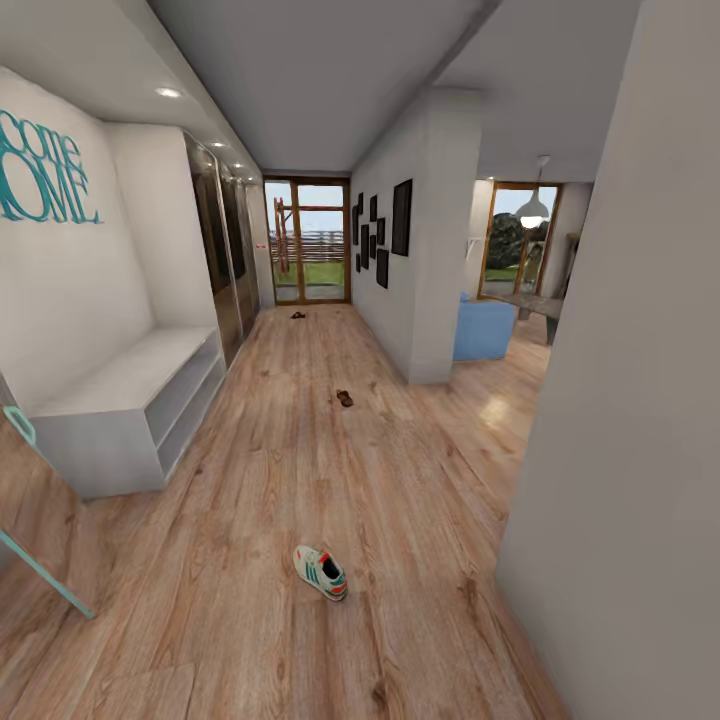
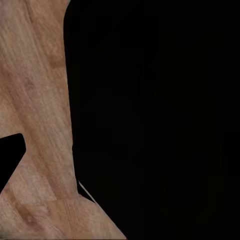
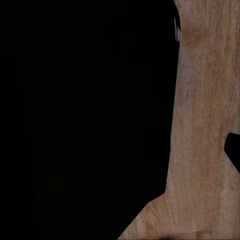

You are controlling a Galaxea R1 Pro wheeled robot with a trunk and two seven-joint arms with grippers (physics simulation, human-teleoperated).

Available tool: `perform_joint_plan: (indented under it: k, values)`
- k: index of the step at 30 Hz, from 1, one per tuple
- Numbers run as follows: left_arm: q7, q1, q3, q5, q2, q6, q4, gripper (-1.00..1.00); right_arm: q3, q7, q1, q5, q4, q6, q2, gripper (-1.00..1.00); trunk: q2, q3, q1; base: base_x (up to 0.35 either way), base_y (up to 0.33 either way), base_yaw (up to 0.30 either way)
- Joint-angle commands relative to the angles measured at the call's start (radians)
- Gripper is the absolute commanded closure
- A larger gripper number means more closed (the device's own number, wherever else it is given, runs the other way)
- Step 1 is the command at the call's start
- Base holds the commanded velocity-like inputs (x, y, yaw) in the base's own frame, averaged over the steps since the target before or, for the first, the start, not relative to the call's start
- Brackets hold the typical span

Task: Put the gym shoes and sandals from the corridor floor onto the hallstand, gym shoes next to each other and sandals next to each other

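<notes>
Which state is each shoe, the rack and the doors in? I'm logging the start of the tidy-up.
Gym shoe: upright on the corridor floor, nearest the camera.
Sandal: on the floor, mid-corridor.
Far sandal: on the floor by the glass doors.
Hallstand: top and shelves bare.
Glass doors: look shut.
Ceiling spotlights: lit.

White-green gym shoe (image 1: 320, 572) on corridor floor (image 1: 300, 480), brown sandals (image 1: 344, 398) beyond, hallstand (image 1: 130, 405) left
</notes>
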Motion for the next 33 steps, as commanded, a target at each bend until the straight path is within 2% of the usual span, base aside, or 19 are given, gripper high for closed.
perform_joint_plan:
  k: [1,3,18,28,33]
  values:
    - [-0.004,-0.006,0.006,0.002,-0.004,-0.006,-0.006,-1.0,-0.005,0.006,-0.005,-0.005,-0.006,-0.001,0.0,-1.0,0.0,0.0,0.0,0.0,0.0,0.0]
    - [-0.003,-0.017,0.004,0.002,0.008,-0.017,-0.017,-1.0,-0.005,0.017,-0.005,-0.005,-0.017,-0.001,0.0,-1.0,0.0,0.0,0.0,0.0,0.0,0.0]
    - [-0.002,-0.029,0.001,0.002,0.015,-0.037,-0.098,-1.0,-0.008,0.021,-0.005,-0.003,-0.069,-0.001,-0.001,-1.0,0.0,0.0,0.0,0.0,0.0,0.0]
    - [-0.001,-0.029,-0.001,-0.002,0.011,-0.032,-0.155,-1.0,-0.008,0.024,-0.005,-0.003,-0.125,-0.002,-0.001,-1.0,0.0,-0.001,0.0,0.0,0.0,0.008]
    - [-0.001,-0.029,-0.001,0.001,0.002,-0.035,-0.183,-1.0,-0.008,0.024,-0.005,-0.003,-0.153,-0.002,-0.002,-1.0,0.0,-0.006,0.0,0.0,0.0,0.132]
